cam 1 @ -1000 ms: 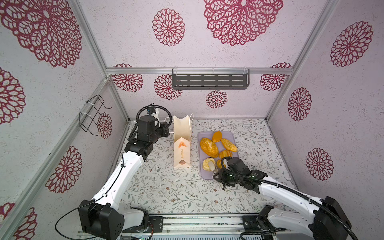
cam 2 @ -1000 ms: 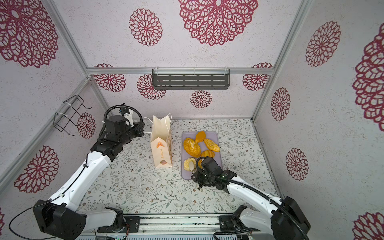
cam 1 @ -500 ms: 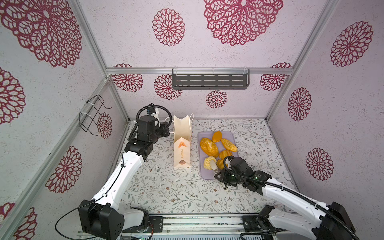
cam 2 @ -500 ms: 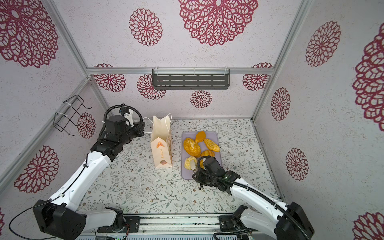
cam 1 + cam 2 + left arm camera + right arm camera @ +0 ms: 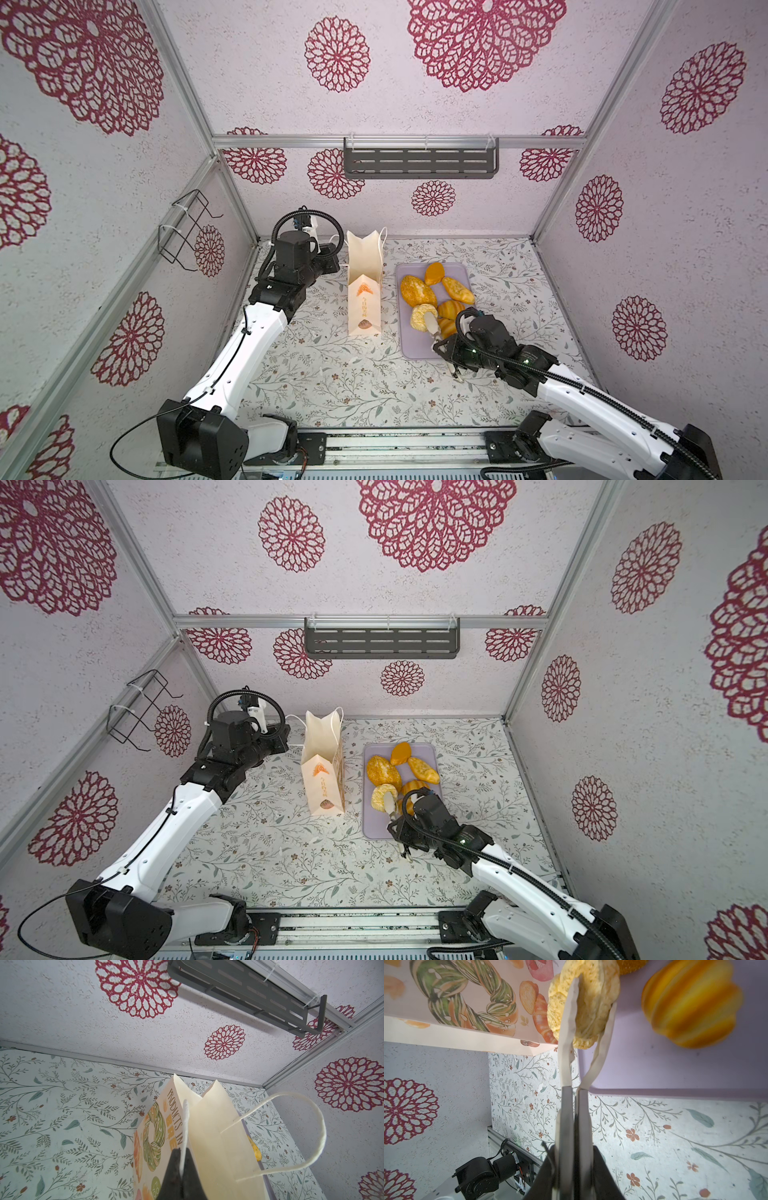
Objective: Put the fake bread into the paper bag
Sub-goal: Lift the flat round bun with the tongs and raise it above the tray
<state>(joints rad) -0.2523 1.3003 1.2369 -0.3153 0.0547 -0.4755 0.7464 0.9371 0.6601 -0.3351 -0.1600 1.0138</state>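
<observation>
Floral-printed tabletop (image 5: 332, 374) carries everything, and the paper bag (image 5: 364, 286) stands upright on it towards the back, its mouth open upward. Just beside the bag, on the right arm's side, lies the lilac tray (image 5: 415, 349), apart from the bag by a narrow strip of table, which makes for a short carry. All the fake bread that shows is on or over that tray. The large oval loaf (image 5: 417, 290) lies nearest the bag, one smaller oval lies behind it and another to its right, a ribbed roll (image 5: 451, 309) sits nearer the front, and none can be seen inside the bag. The right gripper (image 5: 591, 1012) reaches in from the tray's front edge with its pale fingers (image 5: 566, 1022) clamped on either side of the pale round bun (image 5: 417, 320), which is turned on edge. Whether the bun has cleared the tray I cannot tell. The left gripper (image 5: 181, 1167) is pinched together on one white cord handle (image 5: 185, 1122) at the bag's rim, probably to steady the tall bag and hold its mouth open for the drop.
</observation>
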